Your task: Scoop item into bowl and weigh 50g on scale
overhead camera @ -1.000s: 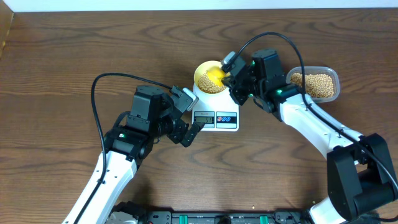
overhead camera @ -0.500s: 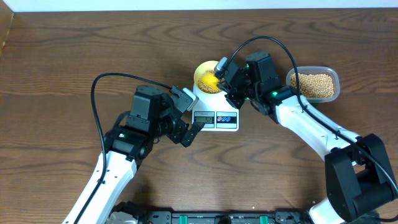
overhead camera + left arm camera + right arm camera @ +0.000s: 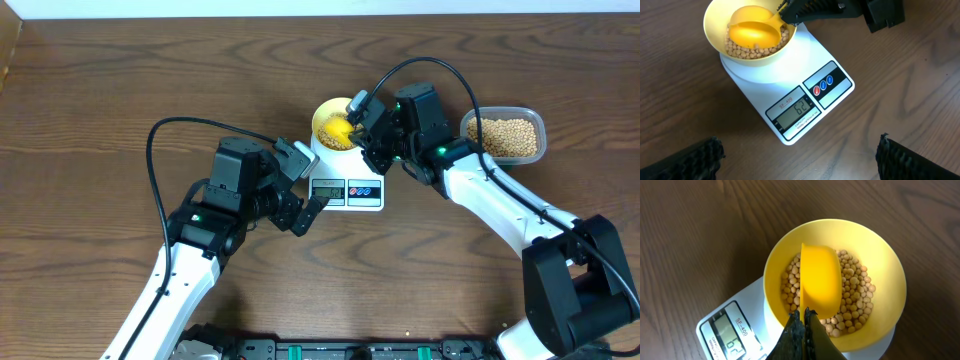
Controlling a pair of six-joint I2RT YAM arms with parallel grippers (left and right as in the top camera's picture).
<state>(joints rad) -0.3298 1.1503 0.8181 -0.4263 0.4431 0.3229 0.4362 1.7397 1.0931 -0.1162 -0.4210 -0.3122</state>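
Note:
The pale-yellow bowl stands on the white scale and holds tan beans. The display reads 62 in the left wrist view. My right gripper is shut on the handle of a small yellow scoop, whose cup is down in the bowl on the beans. My left gripper is open and empty just to the left of the scale.
A clear plastic tub full of beans stands to the right of the scale, behind my right arm. The brown wooden table lies all round.
My right gripper has moved the scoop slightly left in the bowl. In the last half second nothing moved. The left arm stayed still.

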